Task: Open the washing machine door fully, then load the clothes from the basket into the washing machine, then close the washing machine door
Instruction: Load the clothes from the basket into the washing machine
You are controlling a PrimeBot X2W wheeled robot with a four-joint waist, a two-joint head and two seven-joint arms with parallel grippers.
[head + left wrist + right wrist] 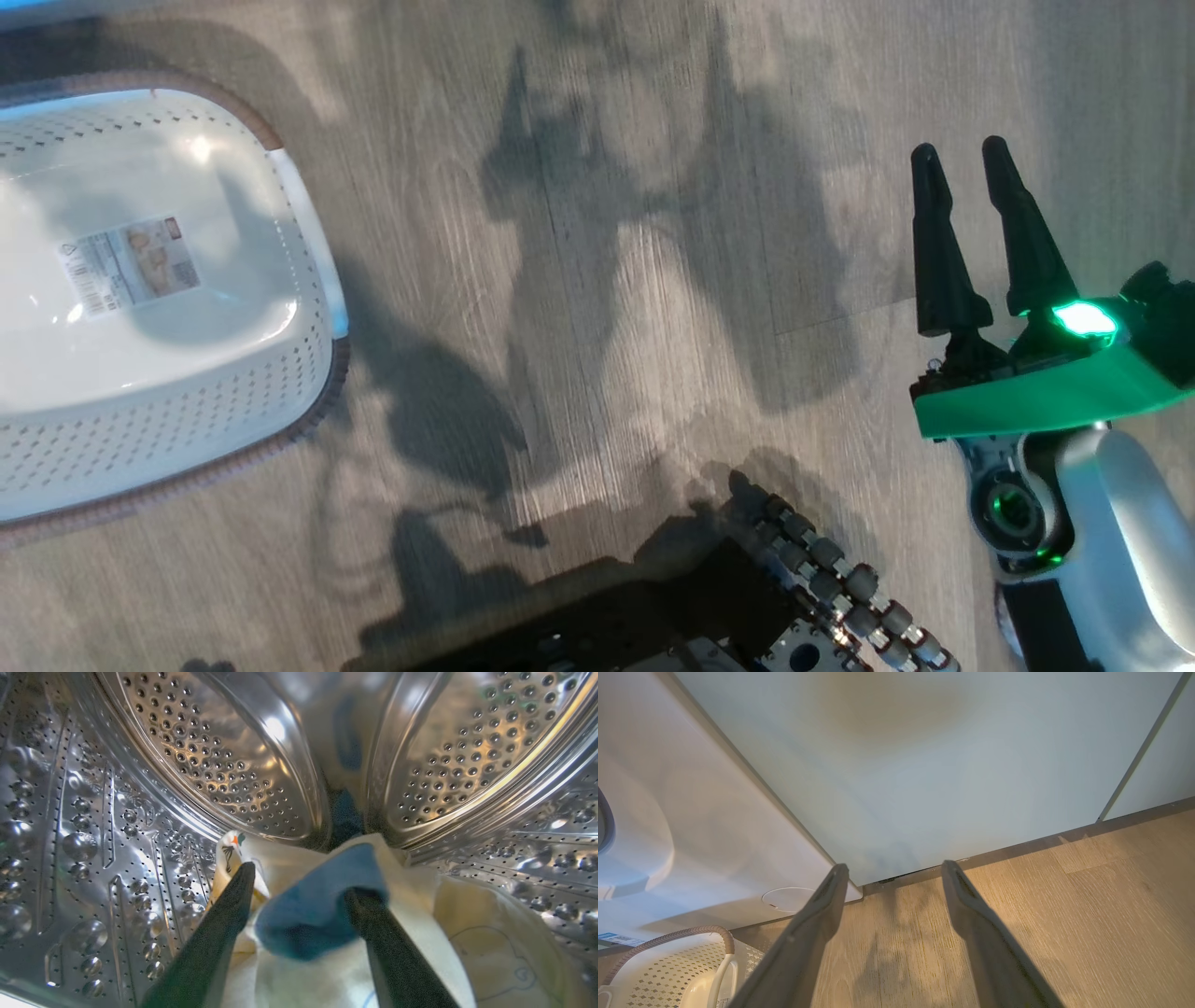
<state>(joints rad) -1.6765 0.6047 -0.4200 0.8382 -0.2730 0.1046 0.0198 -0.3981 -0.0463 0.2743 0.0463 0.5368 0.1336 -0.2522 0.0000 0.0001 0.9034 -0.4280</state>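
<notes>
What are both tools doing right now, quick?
Left tool: open, clothes loose around it inside the washing machine.
Right tool: open, holding nothing.

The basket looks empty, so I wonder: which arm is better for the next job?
Probably right: the right end effector hangs open and free over the floor by the washer. The left end effector is deep in the drum among the clothes and would have to back out first.

Head looks down on the basket (187,439), shared by right wrist; left wrist sits inside drum (219,765).
</notes>
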